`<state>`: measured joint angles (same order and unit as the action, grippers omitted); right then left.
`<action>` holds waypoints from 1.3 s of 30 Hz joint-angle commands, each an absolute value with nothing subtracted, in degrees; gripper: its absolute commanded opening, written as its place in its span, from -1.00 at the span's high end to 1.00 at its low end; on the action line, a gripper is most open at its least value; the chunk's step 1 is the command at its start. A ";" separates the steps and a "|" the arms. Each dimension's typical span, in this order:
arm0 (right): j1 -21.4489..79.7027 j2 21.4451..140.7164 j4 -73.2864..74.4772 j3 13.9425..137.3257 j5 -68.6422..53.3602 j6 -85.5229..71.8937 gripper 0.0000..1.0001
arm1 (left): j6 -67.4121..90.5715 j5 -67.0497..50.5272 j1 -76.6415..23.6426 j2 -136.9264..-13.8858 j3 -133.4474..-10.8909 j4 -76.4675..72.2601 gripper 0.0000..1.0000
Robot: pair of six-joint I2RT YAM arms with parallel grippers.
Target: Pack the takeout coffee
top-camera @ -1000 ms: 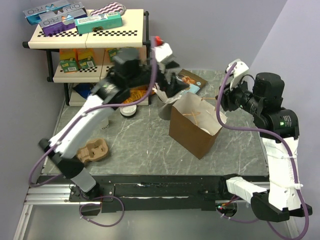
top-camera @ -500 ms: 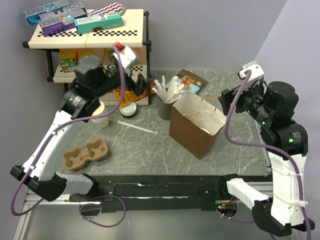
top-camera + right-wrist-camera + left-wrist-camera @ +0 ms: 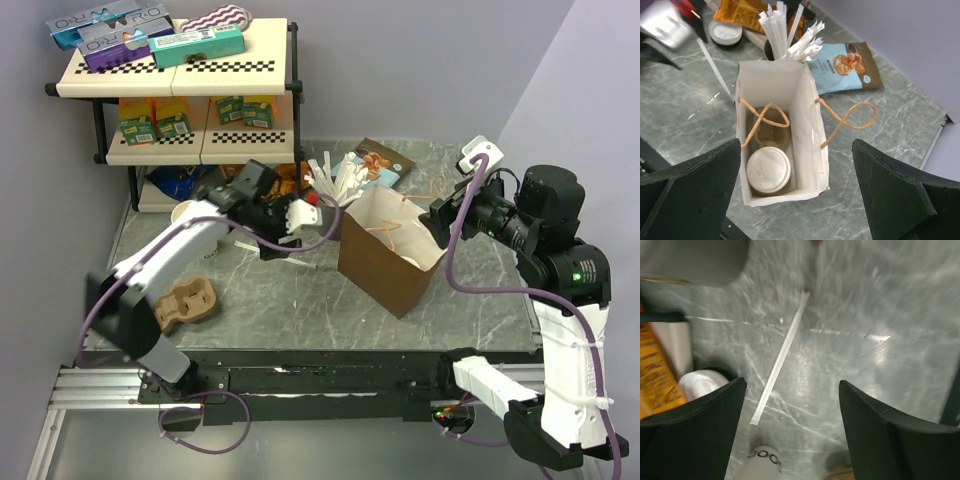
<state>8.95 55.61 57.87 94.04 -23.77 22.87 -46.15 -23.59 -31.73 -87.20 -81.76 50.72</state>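
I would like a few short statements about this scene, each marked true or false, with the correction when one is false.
1. The takeout coffee stands inside the paper bag. True.
2. The coffee has no lid. False: a white lid covers it.
3. A loose straw lies on the table below the open left hand. True.
4. The right hand grips the bag. False: it hovers open above the bag, holding nothing.

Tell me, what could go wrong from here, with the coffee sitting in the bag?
The straw lies flat on the table under the open left jaws; so thin a thing may slip or skid when pinched. One handle droops into the paper bag above the takeout coffee, so anything lowered in might snag it and tug the bag.
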 commanded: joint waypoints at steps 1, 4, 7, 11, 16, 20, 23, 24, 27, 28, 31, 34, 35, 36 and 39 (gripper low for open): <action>8.70 55.11 58.71 94.92 -26.10 23.20 -0.96 | -60.55 -17.94 -31.73 -98.33 -85.16 54.83 -0.53; 8.79 54.41 59.68 94.92 -25.58 23.64 -0.96 | -64.24 -16.79 -31.82 -104.49 -87.54 53.98 -0.51; 8.70 54.23 60.73 95.01 -24.79 23.82 -0.96 | -65.65 -15.48 -32.25 -108.27 -88.15 50.72 -0.53; 8.70 53.79 61.35 94.83 -24.17 23.73 -0.96 | -66.88 -14.50 -32.52 -113.20 -90.09 49.05 -0.51; 8.70 53.70 61.79 94.13 -23.82 23.64 -0.96 | -68.03 -13.71 -33.05 -117.24 -91.31 47.90 -0.44; 8.70 53.96 62.05 94.22 -23.47 24.08 -0.97 | -68.29 -14.76 -33.48 -118.65 -90.97 49.48 -0.30; 8.70 54.32 61.79 94.13 -23.47 24.34 -0.97 | -68.29 -14.33 -33.75 -117.69 -88.16 48.08 -0.28; 8.70 54.40 61.61 93.96 -23.64 24.26 -0.97 | -68.29 -14.07 -33.84 -117.42 -87.63 47.47 -0.28; 8.79 54.84 61.17 93.69 -24.08 24.26 -0.97 | -67.42 -12.75 -34.01 -117.95 -86.13 46.93 -0.03; 8.70 54.84 61.00 93.78 -24.26 24.17 -0.97 | -67.15 -11.79 -34.10 -118.30 -86.22 47.46 0.07; 8.70 55.19 60.82 94.13 -24.52 24.17 -0.97 | -65.48 -11.51 -34.19 -118.92 -85.70 48.16 0.52; 8.70 55.11 59.95 94.04 -23.91 24.08 -0.97 | -64.16 -12.39 -34.28 -115.59 -81.24 45.98 0.95; 8.70 55.11 59.68 93.96 -23.73 24.17 -0.97 | -62.77 -13.78 -34.36 -113.23 -80.25 45.10 0.98; 8.79 55.11 59.50 93.78 -22.95 24.08 -0.97 | -61.62 -14.49 -34.45 -111.81 -79.46 45.00 0.98; 8.79 54.93 58.80 93.87 -21.45 23.73 -0.97 | -56.53 -19.67 -34.89 -104.35 -78.84 47.80 0.98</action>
<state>8.95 55.27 61.63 94.04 -23.44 23.88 -62.59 -12.73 -34.06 -113.08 -79.96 43.94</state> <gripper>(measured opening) 0.985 0.031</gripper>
